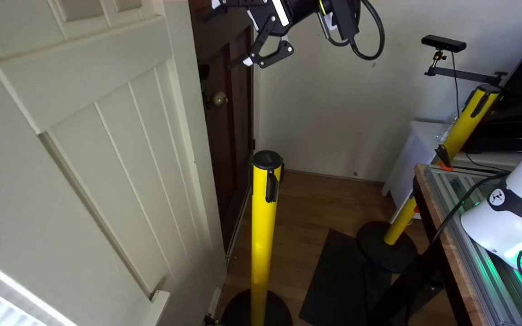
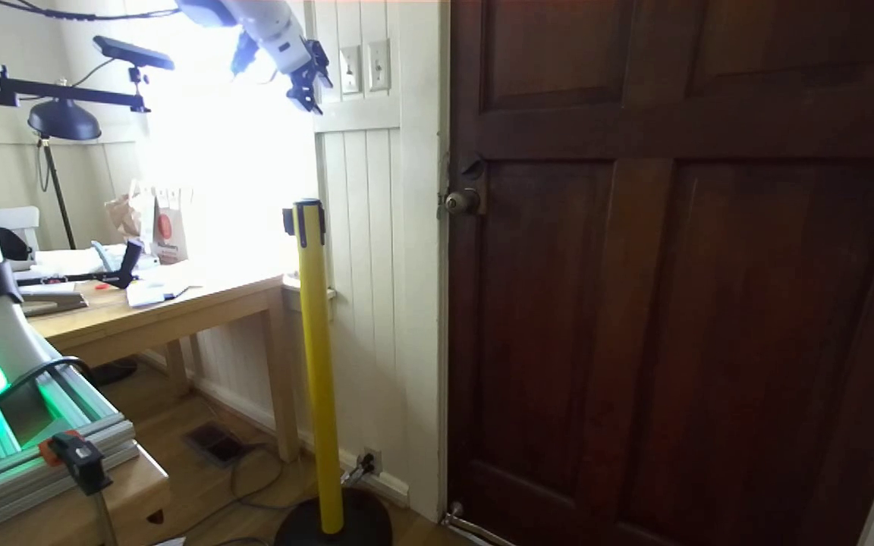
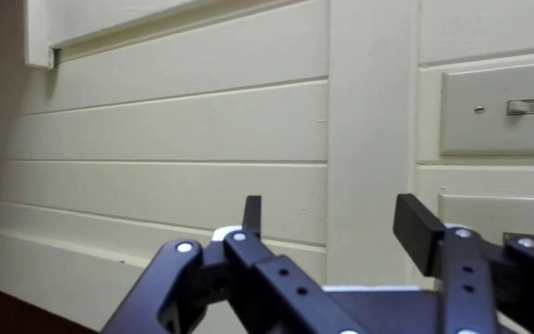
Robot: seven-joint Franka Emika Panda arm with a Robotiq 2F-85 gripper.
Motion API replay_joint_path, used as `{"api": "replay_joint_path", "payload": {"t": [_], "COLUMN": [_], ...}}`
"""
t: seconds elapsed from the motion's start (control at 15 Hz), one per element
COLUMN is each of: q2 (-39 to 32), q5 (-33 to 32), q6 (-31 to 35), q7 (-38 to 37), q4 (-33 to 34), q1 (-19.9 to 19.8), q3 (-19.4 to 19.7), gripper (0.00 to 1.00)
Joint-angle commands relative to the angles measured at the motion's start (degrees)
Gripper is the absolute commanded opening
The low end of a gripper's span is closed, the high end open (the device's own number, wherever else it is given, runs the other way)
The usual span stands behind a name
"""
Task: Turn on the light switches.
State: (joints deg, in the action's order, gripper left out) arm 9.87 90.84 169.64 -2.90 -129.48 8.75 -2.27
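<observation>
Wrist view, tool (image 3: 332,220) spread wide, light switch (image 3: 526,107) to its upper right, second switch (image 3: 503,214) partly hidden behind it

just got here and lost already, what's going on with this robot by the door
A Franka robot arm is stretched out toward the white wall beside the brown door, apparently to turn on the two light switches there. Its end effector is open with nothing in its grip, and hangs close to the switches, seemingly without touching them. Whether either switch is on, I can't tell from these views.
</observation>
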Motion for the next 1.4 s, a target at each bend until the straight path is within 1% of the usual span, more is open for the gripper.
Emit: {"api": "replay_joint_path", "payload": {"t": [0.0, 0.2, 0.4, 0.6, 0.8, 0.93, 1.0, 1.33], "q2": [-6.4, -9.9, -13.2, -15.7, -17.7, -18.9, -19.5, -20.3], "q5": [11.5, 21.7, 33.3, 44.3, 53.1, 57.7, 52.9, 52.9], "q6": [0.4, 0.1, -0.7, -2.6, -5.8, -8.0, -8.9, -11.6], "q7": [12.1, 23.2, 35.9, 47.6, 57.0, 62.1, 57.8, 58.1], "q4": [9.4, 15.2, 20.8, 24.4, 26.1, 26.6, 27.9, 29.5], "q1": [-0.2, -1.3, -2.2, -2.5, -2.1, -1.8, -1.9, -1.4], "q3": [0.6, 0.6, 1.3, 2.6, 4.2, 4.9, 6.1, 8.2], "gripper": [0.45, 0.24, 0.02, 0.00, 0.00, 0.00, 0.00, 0.00]}}
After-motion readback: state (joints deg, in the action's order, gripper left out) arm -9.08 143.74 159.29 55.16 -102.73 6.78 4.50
